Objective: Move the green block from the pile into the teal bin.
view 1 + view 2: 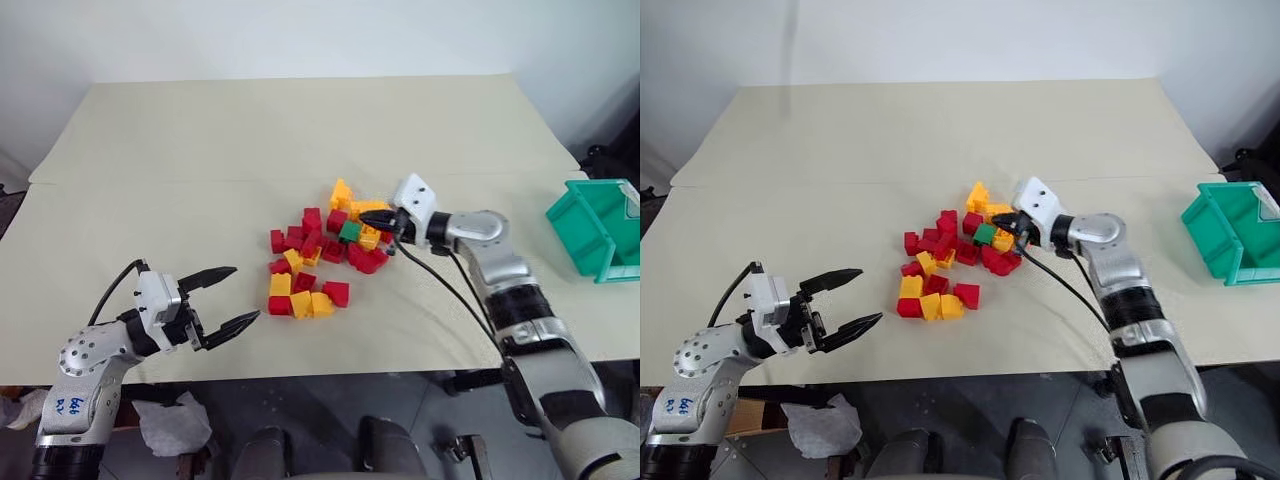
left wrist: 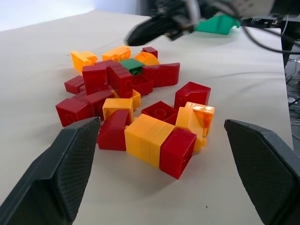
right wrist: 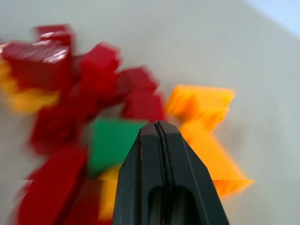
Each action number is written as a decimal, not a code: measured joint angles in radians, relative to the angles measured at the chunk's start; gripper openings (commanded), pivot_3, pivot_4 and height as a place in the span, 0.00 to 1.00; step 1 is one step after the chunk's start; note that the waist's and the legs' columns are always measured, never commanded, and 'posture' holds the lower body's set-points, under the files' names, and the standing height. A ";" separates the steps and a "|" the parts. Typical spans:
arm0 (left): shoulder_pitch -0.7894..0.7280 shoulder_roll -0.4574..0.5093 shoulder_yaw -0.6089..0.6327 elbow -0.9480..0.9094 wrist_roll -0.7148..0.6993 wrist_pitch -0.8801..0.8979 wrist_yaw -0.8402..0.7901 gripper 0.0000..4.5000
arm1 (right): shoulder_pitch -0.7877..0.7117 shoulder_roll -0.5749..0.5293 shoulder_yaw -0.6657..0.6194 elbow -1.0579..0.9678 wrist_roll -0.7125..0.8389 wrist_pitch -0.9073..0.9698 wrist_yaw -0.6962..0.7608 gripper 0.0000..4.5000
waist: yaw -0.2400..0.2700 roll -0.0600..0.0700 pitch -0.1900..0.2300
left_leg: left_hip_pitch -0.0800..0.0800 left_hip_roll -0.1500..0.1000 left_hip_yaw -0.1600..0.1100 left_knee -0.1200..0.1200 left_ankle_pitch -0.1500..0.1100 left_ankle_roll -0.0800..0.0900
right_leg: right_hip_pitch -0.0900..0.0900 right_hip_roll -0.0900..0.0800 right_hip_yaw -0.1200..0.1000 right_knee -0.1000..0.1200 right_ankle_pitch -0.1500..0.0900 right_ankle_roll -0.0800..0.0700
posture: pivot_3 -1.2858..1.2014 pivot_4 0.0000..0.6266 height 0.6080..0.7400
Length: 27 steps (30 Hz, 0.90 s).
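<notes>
The green block lies on top of the pile of red and yellow-orange bricks in the middle of the table; it also shows as the green block and the green block. My right gripper is shut with nothing in it, its tips just right of the green block and a little above the bricks. Off to the near left, my left gripper stands open, level and apart from the pile. The teal bin sits at the table's right edge.
The beige table is bare behind and to the left of the pile. A crumpled white cloth lies on the floor below the front edge.
</notes>
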 measured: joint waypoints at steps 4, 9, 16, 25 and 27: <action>0.000 0.000 0.000 0.000 0.001 0.000 -0.001 1.00 | 0.074 -0.069 -0.003 -0.162 0.045 0.158 0.049 0.35 | -0.001 0.000 0.000 | 0.000 0.000 0.001 0.000 0.000 0.000 | -0.001 0.000 0.001 0.000 0.000 0.000 | 0.52 0.24 1.00; 0.001 0.000 0.000 -0.001 0.001 -0.001 -0.002 1.00 | 0.084 -0.140 -0.006 -0.281 0.072 0.294 0.075 0.73 | 0.000 0.000 0.000 | 0.000 0.000 0.004 0.000 0.000 0.000 | -0.003 0.000 0.003 0.001 0.000 0.000 | 0.52 0.24 1.00; 0.004 -0.001 0.004 0.000 0.002 -0.007 0.003 1.00 | 0.068 -0.148 -0.002 -0.269 0.063 0.365 0.062 1.00 | 0.001 0.000 0.000 | 0.000 0.000 0.006 0.000 0.000 0.000 | -0.004 0.000 0.005 0.001 0.000 0.000 | 0.52 0.24 1.00; -0.001 -0.011 0.001 0.000 0.012 -0.010 0.011 1.00 | -0.130 0.018 0.057 -0.087 0.021 0.368 0.003 1.00 | -0.003 0.000 0.000 | 0.000 0.001 0.008 0.000 0.000 0.000 | -0.006 0.001 0.007 0.002 0.000 0.000 | 0.52 0.24 1.00; -0.001 -0.012 0.002 0.000 0.012 -0.010 0.010 1.00 | -0.172 0.047 0.079 -0.034 0.009 0.369 0.000 1.00 | -0.001 0.000 0.000 | 0.000 0.001 0.008 0.000 0.000 0.000 | -0.006 0.001 0.007 0.003 0.000 0.000 | 0.52 0.24 1.00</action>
